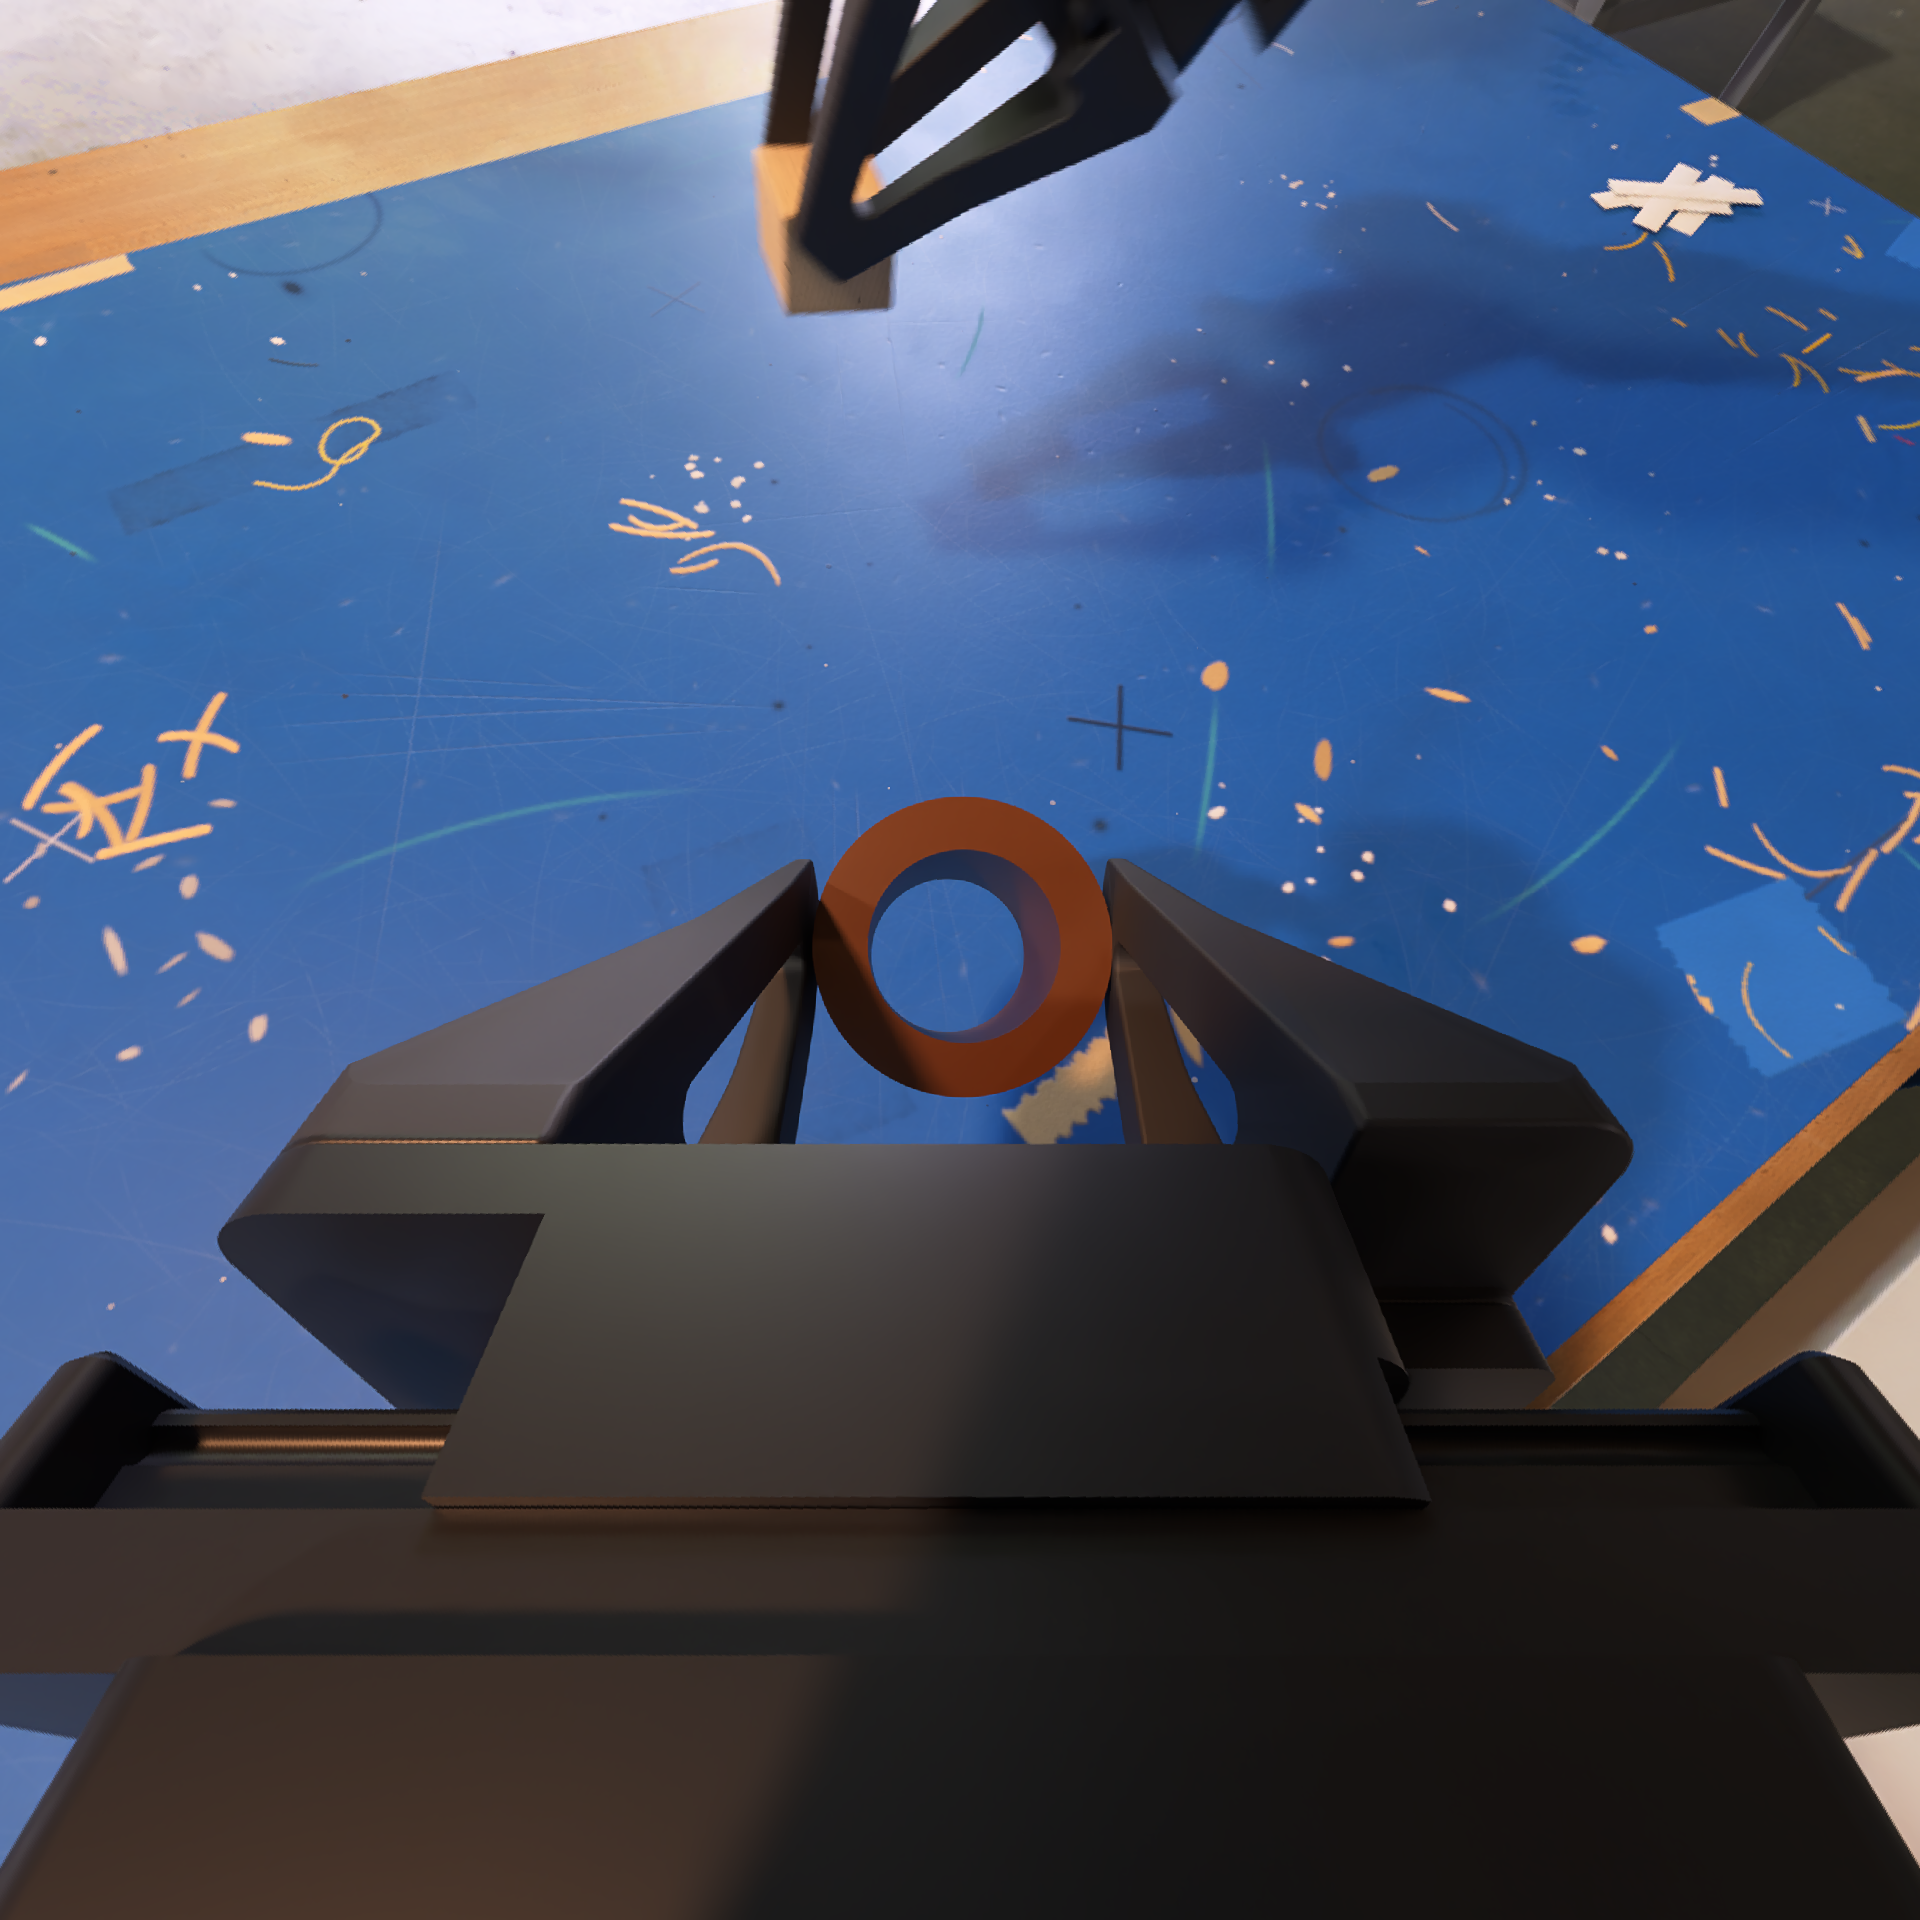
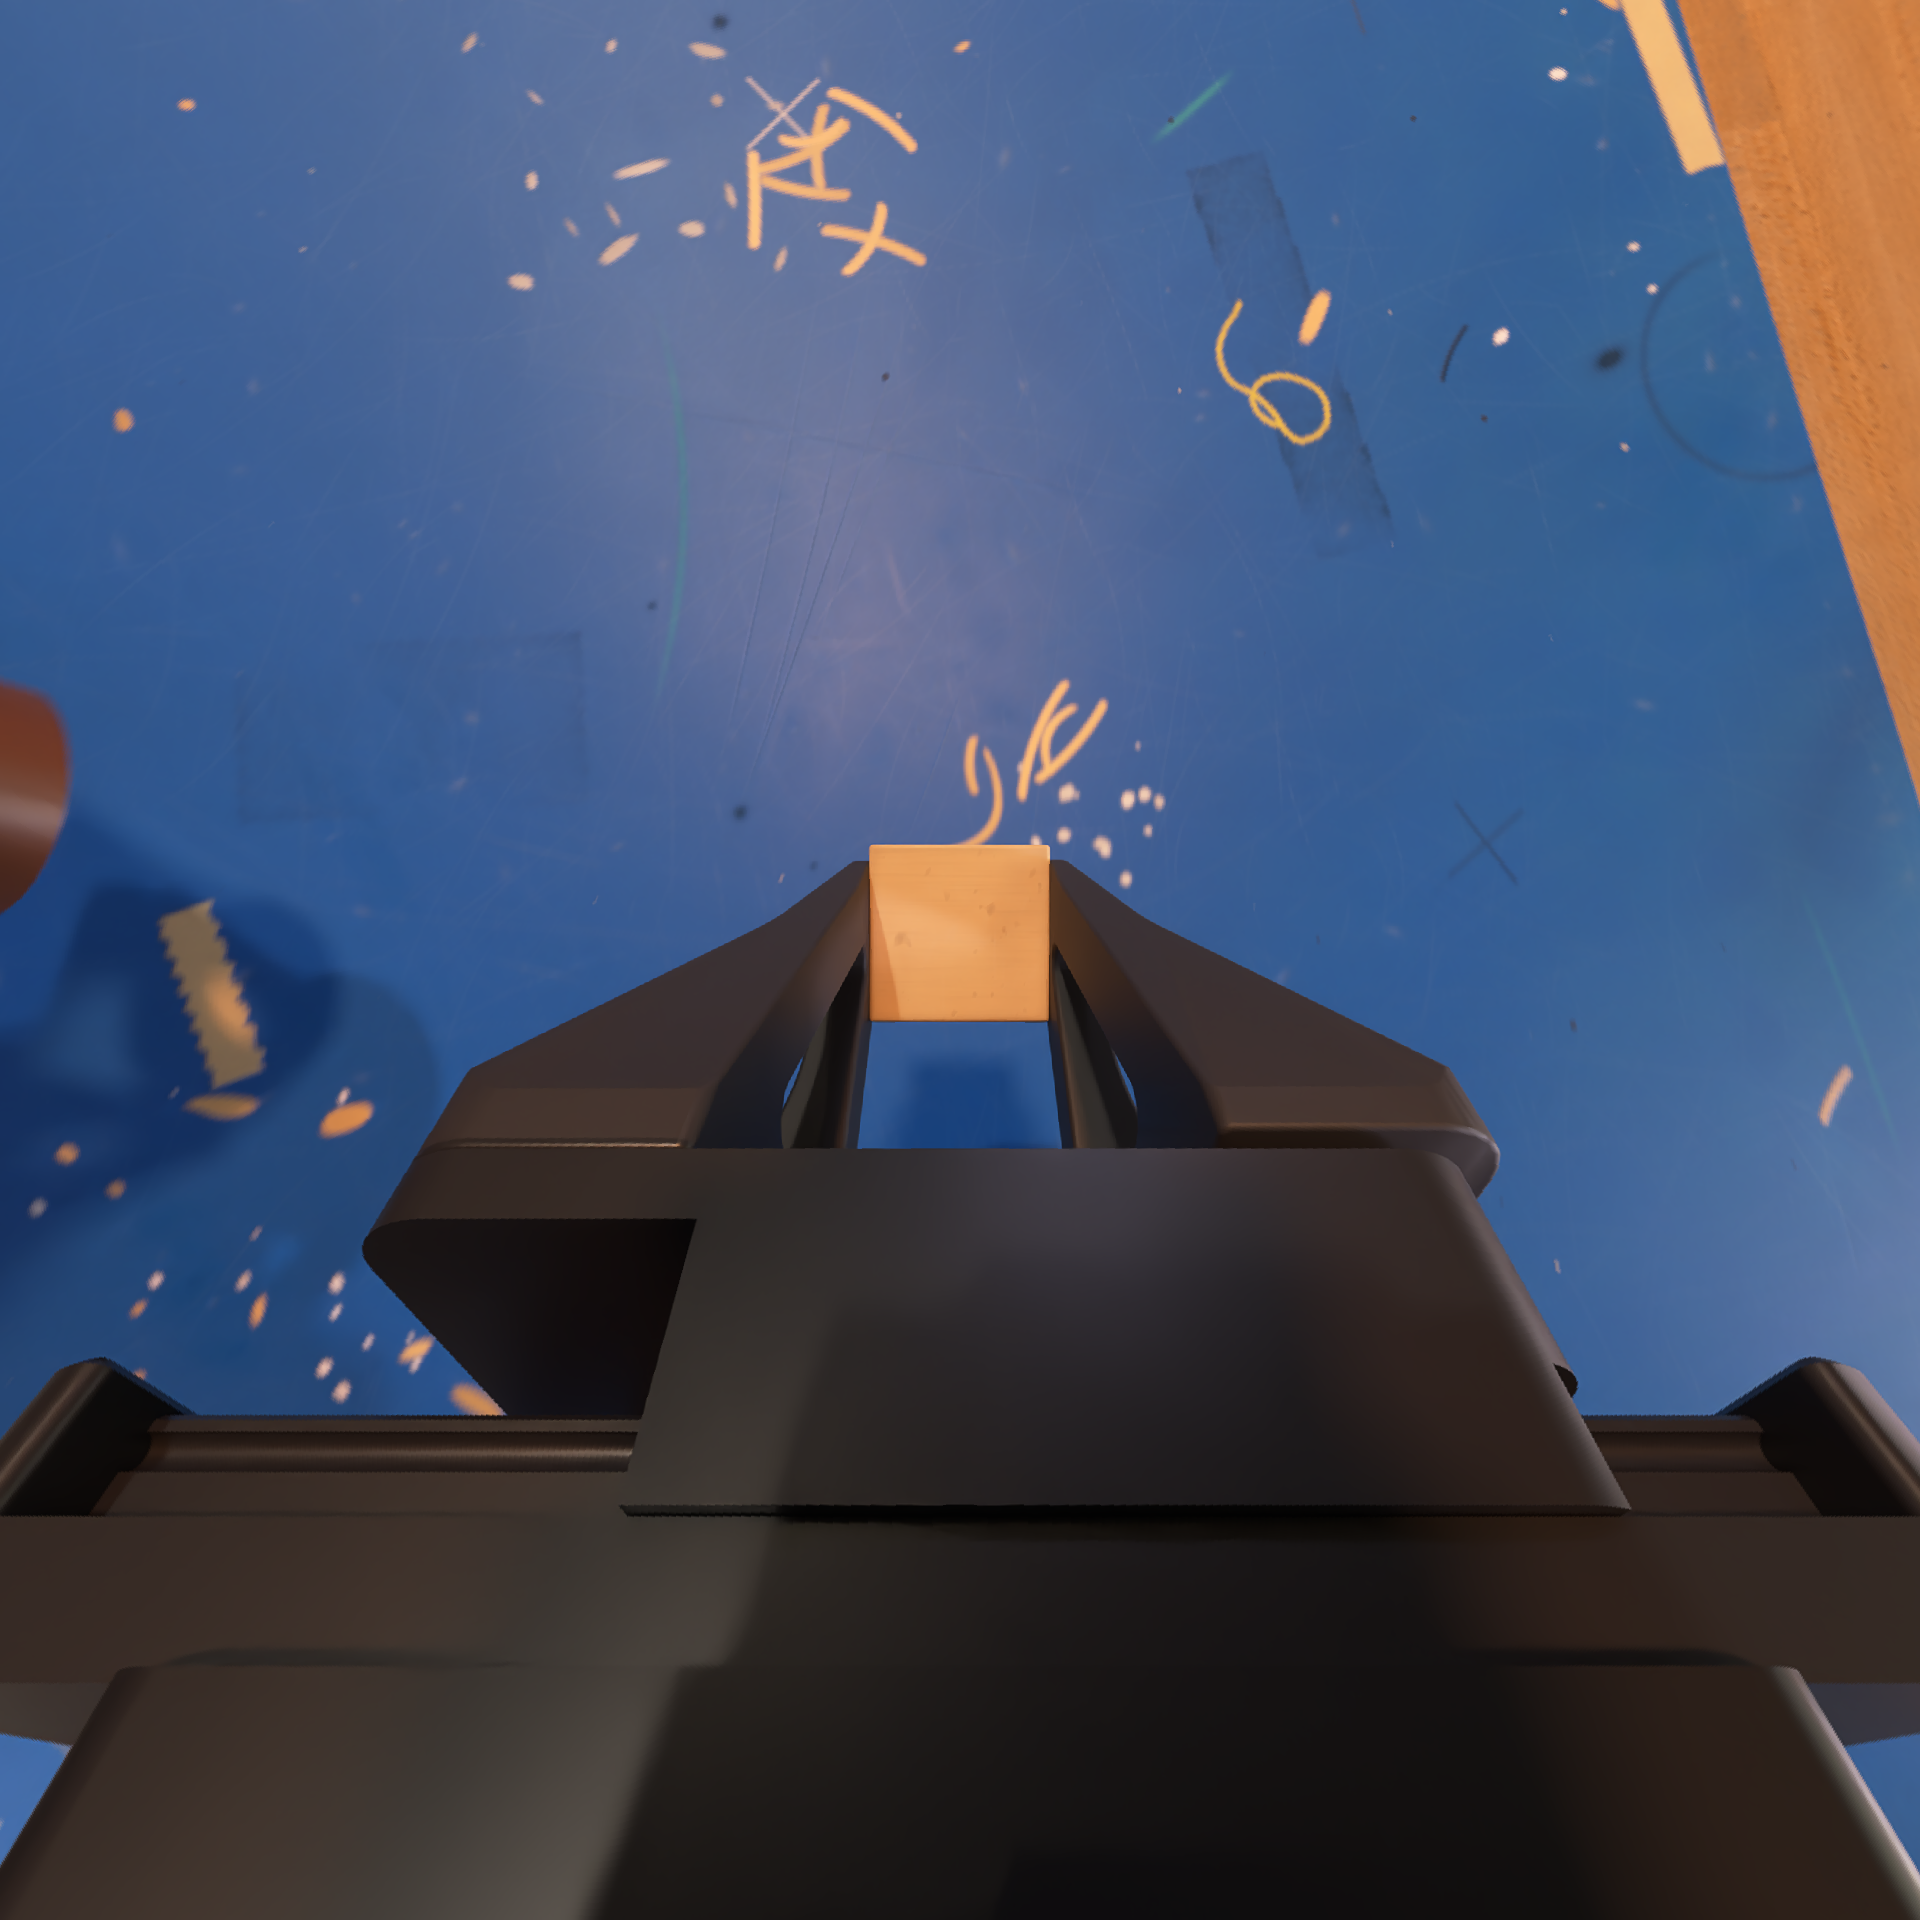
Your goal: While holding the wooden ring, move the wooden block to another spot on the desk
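Left wrist view, nearest: the left gripper [image 1: 961,935] is pinching the wooden ring [image 1: 961,945], one finger pressed to each side of its rim. The ring is reddish brown, lies roughly flat with its hole facing the camera, and is held above the blue desk [image 1: 520,644]. A small serrated scrap of tape [image 1: 1055,1101] lies on the desk just under the ring. Farther off, the right gripper [image 1: 831,223] comes down from the top edge with the wooden block [image 1: 821,270] between its fingers.

Right wrist view: the right gripper [image 2: 958,935] is clamped on the pale wooden block [image 2: 958,932], finger faces flat against two opposite sides. The block's shadow on the desk suggests it is clear of the surface. The ring's edge [image 2: 26,790] shows at the left border. A wooden border [image 2: 1818,312] runs along the desk's far right.
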